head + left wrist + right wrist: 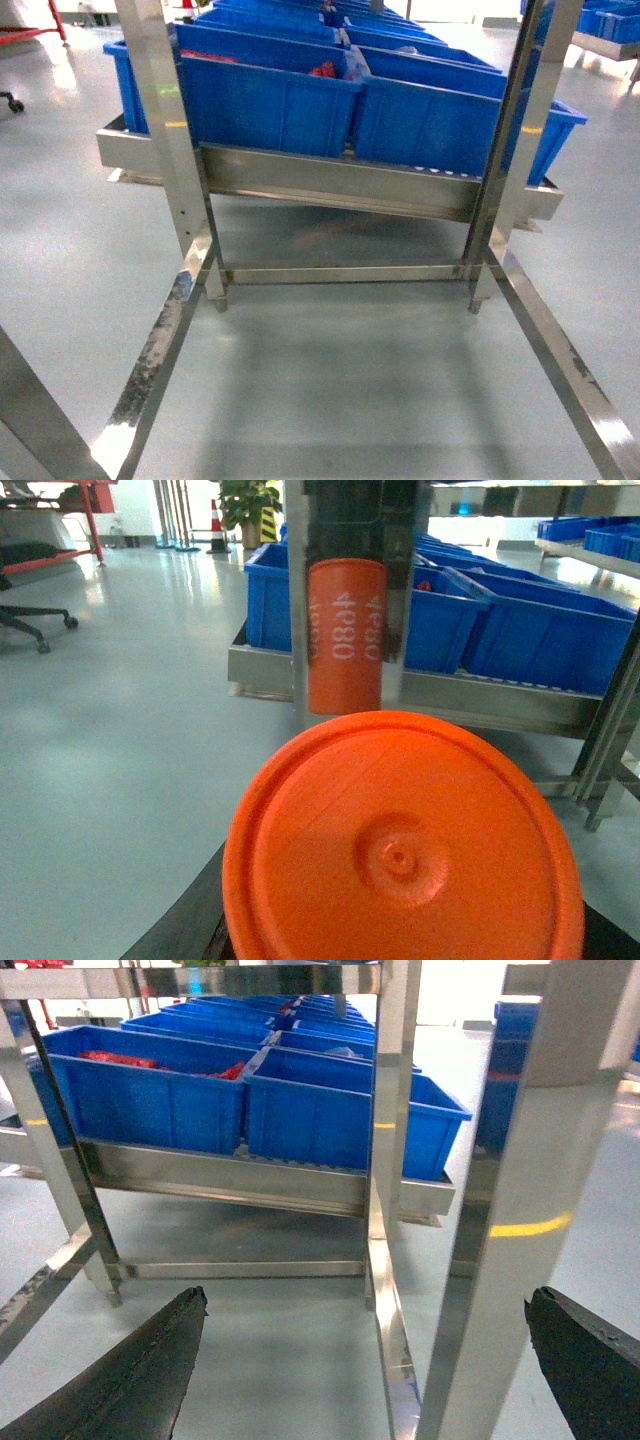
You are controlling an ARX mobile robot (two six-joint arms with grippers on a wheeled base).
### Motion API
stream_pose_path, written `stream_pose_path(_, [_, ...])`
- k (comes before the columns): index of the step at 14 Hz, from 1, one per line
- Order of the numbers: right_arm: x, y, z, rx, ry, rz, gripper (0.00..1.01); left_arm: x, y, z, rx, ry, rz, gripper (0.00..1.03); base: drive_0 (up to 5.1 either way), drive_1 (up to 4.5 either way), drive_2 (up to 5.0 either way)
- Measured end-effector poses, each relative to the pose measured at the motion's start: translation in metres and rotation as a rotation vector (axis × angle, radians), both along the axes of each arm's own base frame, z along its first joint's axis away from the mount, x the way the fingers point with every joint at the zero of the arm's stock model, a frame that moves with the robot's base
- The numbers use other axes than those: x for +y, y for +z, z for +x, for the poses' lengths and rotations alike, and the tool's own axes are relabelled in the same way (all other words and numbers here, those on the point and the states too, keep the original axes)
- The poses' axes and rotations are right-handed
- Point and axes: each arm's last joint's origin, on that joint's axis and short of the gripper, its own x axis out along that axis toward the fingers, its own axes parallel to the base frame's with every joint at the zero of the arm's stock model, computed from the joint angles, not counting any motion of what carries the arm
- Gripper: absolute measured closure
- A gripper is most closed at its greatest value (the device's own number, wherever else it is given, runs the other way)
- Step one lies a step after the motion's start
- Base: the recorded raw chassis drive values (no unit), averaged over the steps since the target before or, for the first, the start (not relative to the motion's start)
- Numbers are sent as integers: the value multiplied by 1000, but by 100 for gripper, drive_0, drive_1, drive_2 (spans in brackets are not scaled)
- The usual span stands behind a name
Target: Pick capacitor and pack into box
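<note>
The left claw (345, 695) grips an orange capacitor (346, 635) at the bottom of its view; the right claw (365, 1360) gapes wide; the capacitor is not yet in a box, so packing remains.

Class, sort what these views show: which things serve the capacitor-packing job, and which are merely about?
Job: orange capacitor at left gripper; orange cylinder marked 4680; open right gripper.
About: blue bins; steel rack.

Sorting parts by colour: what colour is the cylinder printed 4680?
Orange with white print; the cylinder shows best in the left wrist view.
</note>
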Motion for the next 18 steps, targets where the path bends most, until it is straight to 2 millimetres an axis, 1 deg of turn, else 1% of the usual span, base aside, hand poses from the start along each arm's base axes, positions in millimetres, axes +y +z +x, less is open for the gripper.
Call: stream_pose_path(18, [0,0,0,-1,1,0,3,0,0,0,1,1,0,59,-479,345,154])
